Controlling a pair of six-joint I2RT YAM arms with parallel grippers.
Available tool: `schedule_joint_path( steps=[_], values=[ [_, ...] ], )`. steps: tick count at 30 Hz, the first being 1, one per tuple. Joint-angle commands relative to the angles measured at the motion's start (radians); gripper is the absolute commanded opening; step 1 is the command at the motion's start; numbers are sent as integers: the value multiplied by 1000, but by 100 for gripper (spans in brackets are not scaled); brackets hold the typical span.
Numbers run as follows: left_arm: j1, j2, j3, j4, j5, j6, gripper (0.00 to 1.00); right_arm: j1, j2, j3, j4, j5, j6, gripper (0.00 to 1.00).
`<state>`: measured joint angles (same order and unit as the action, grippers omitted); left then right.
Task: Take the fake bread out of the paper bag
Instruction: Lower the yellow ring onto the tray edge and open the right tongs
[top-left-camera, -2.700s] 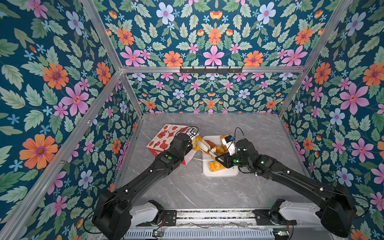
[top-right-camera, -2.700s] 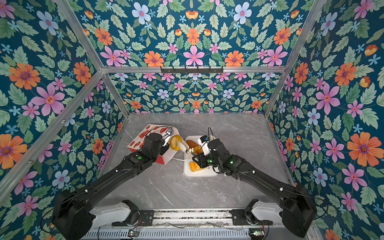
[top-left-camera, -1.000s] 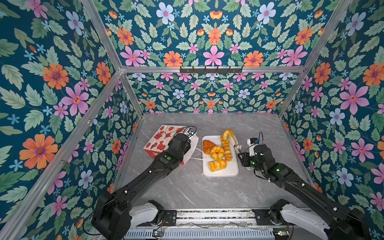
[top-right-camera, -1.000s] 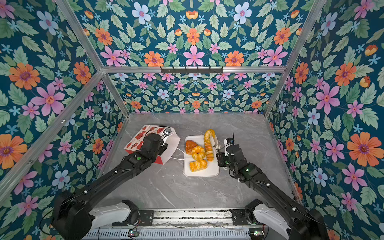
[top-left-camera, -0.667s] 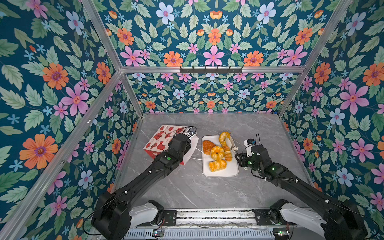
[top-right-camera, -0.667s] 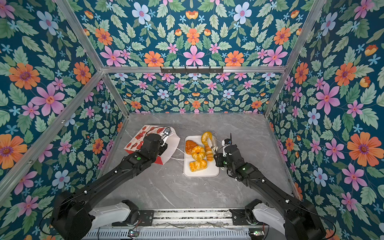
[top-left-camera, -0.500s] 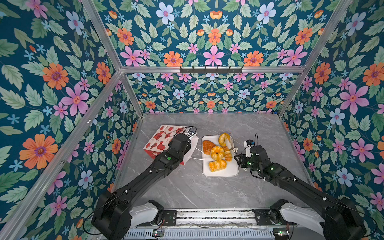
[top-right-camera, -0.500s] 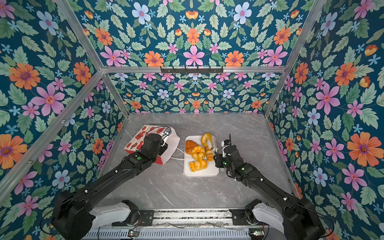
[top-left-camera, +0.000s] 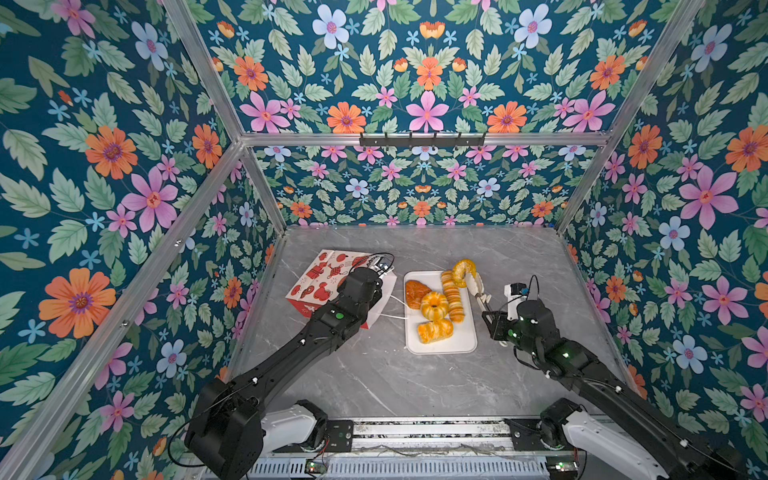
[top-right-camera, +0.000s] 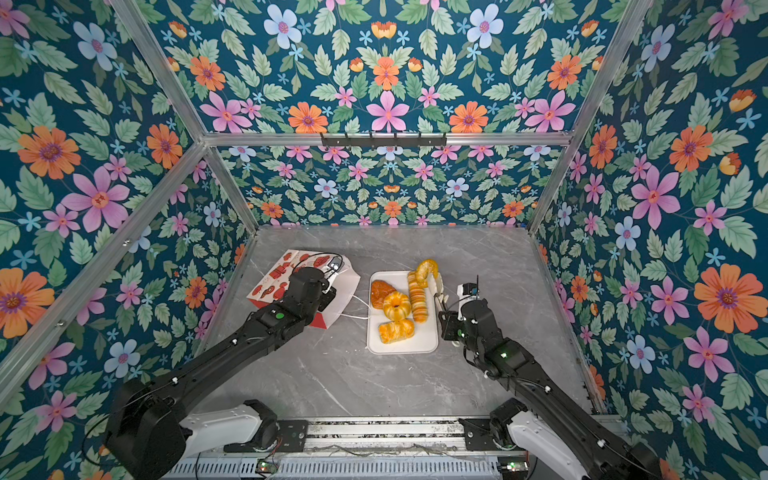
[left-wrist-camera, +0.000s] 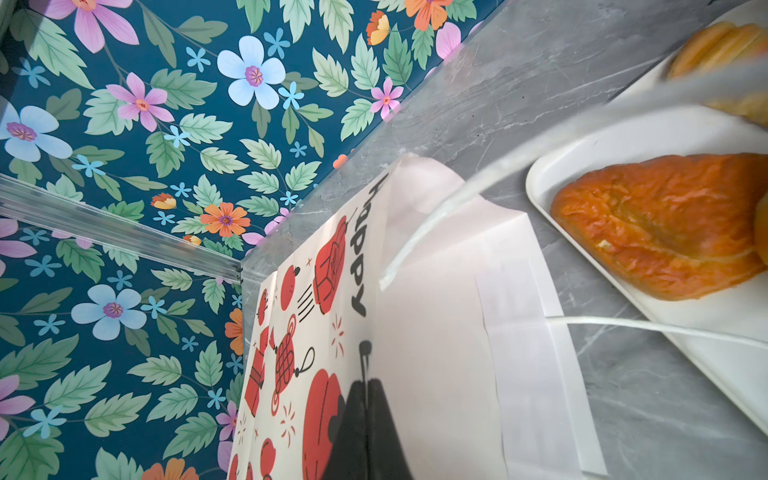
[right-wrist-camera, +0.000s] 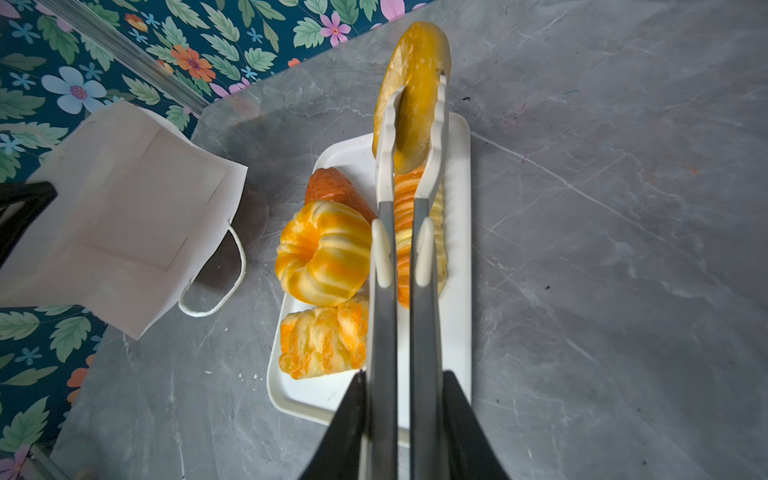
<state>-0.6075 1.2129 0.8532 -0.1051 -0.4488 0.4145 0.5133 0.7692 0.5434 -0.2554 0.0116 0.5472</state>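
The paper bag (top-left-camera: 316, 282) (top-right-camera: 279, 275) lies on its side left of the tray, white mouth toward the tray. My left gripper (left-wrist-camera: 368, 384) is shut on the bag's upper wall (left-wrist-camera: 436, 332) at the mouth. My right gripper (right-wrist-camera: 403, 378) (top-left-camera: 490, 311) is shut on grey-and-white tongs (right-wrist-camera: 384, 291). The tongs pinch a golden ring of fake bread (right-wrist-camera: 415, 83) (top-left-camera: 461, 269) (top-right-camera: 426, 268) on edge over the tray's far right corner. A brown bun (top-left-camera: 414, 287), a second ring (top-left-camera: 434, 304), a striped roll (top-left-camera: 434, 330) and a ridged long roll (top-left-camera: 453, 297) lie on the tray.
The white rectangular tray (top-left-camera: 440, 349) (right-wrist-camera: 316, 399) sits mid-table on grey marble. A white cord handle (right-wrist-camera: 216, 299) of the bag trails toward the tray. Floral walls close in the left, right and far sides.
The tongs have drawn the ring out of the bag's mouth and carried it right, across the tray to its far right corner. The left gripper has kept its hold on the bag.
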Motion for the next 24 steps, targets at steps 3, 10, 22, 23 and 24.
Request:
schedule_joint_path(
  steps=[3,10,22,23,24],
  values=[
    [2,-1,6,9,0,-11,0,1,-175,-26,-230,-66,86,0],
    [3,-9,7,9,5,-11,0,4,-383,-87,-370,-209,234,0],
    [2,-10,8,7,12,-13,0,13,-408,-132,-398,-301,275,0],
    [2,-9,8,8,12,-12,0,16,-412,-131,-409,-297,276,0],
    [3,-8,7,8,12,-12,0,17,-417,-125,-421,-294,274,0]
  ],
)
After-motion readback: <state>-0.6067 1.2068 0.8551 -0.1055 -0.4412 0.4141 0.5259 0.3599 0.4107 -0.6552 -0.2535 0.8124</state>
